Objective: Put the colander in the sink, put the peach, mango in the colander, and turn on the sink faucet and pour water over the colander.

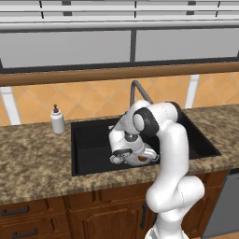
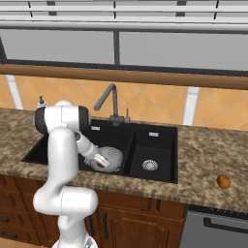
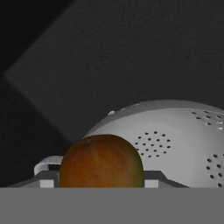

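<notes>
The colander (image 2: 114, 156) sits in the left basin of the black sink (image 2: 155, 140). My gripper (image 2: 100, 162) hangs low at the colander's near rim, shut on the mango (image 3: 101, 161), an orange fruit with greenish edges. In the hand view, grey fingers (image 3: 45, 179) flank the fruit, and the colander's perforated wall (image 3: 175, 135) lies just beyond it. From the left base view, the gripper (image 1: 135, 158) and the mango (image 1: 141, 159) sit low in the sink (image 1: 93, 140). The peach (image 2: 223, 181) lies on the counter, right of the sink. The faucet (image 2: 109, 99) stands behind, with no water visible.
A white soap dispenser (image 1: 57, 120) stands on the speckled counter (image 1: 32, 158) left of the sink. The right basin has a round silver drain (image 2: 150, 165). A wooden ledge and window run behind the faucet (image 1: 138, 91). A grey appliance front (image 2: 218, 227) sits below the counter at the right.
</notes>
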